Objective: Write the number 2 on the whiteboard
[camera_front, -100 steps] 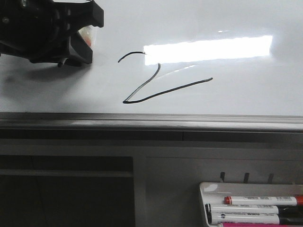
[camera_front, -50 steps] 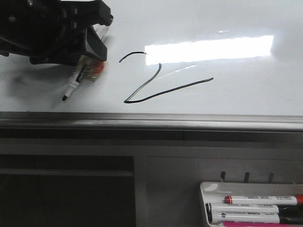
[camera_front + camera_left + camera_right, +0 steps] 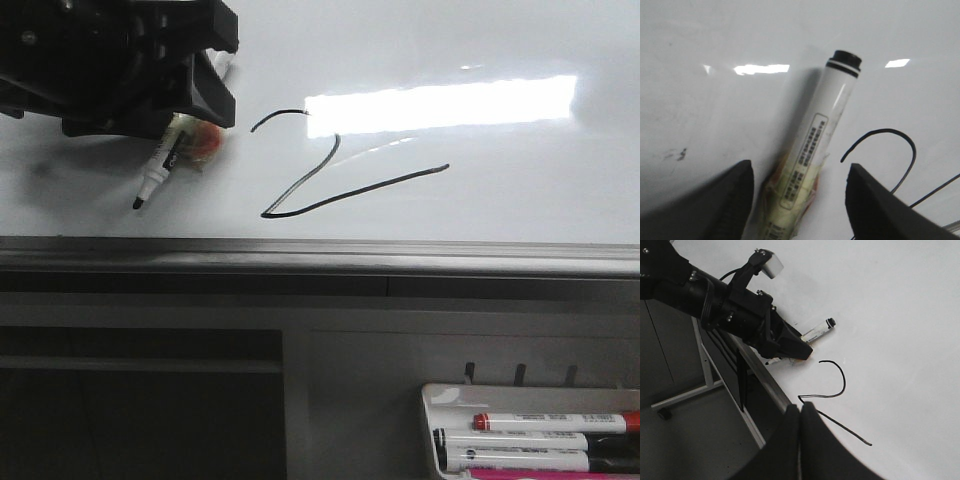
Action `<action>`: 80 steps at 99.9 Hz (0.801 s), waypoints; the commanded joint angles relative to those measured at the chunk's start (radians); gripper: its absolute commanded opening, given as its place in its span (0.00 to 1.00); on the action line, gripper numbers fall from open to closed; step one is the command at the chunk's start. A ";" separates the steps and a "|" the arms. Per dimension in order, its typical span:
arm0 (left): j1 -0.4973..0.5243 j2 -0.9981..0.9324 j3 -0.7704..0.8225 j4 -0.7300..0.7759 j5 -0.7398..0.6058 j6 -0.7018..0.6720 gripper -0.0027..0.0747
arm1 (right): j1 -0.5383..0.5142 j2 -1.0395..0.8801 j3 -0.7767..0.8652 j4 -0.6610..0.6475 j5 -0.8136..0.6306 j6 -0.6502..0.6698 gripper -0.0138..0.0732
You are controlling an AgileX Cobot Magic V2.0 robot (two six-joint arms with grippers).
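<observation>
- On my front feed the whiteboard point(image 3: 480, 60) fills the upper half, glossy, with a bright strip of glare across it and a grey edge rail along its near side.
- The number 2 point(image 3: 335, 175) is drawn in thin black line near the board's middle – hooked top, slanted stroke, long tail running off to the right. It also shows in the right wrist feed point(image 3: 832, 395).
- Left gripper point(image 3: 185, 125) sits at the board's upper left, beside the hook of the 2. Its fingers point(image 3: 730, 200) stand well apart in the left wrist feed, a gap on either side of the pen, so I log it as released.
- Marker point(image 3: 165, 170) lies between those fingers, white barrel with a printed label and an orange patch at the gripped end. Its black tip points down toward the rail, left of the 2 and apart from it. From the frames I cannot tell whether the tip touches the surface.
- Right gripper point(image 3: 800, 440): the two fingers meet along a thin seam with nothing between them – closed on nothing, hanging over the board near the tail of the 2.
- Container: a small white marker tray point(image 3: 432, 400) at lower right, below the board. In it I count a red-capped marker point(image 3: 550, 423) and two white-barrelled markers point(image 3: 515, 450) stacked beside it; a sliver of pink shows at the frame edge.
</observation>
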 commanded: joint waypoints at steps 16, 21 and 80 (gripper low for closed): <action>0.020 -0.059 -0.007 0.074 -0.131 -0.006 0.68 | -0.007 -0.006 -0.026 0.040 -0.054 -0.001 0.08; 0.020 -0.081 -0.007 0.092 -0.131 -0.006 0.68 | -0.007 -0.006 -0.026 0.040 -0.054 -0.001 0.08; 0.020 -0.580 0.018 0.235 -0.097 0.002 0.39 | -0.008 -0.131 0.029 0.020 -0.157 -0.001 0.08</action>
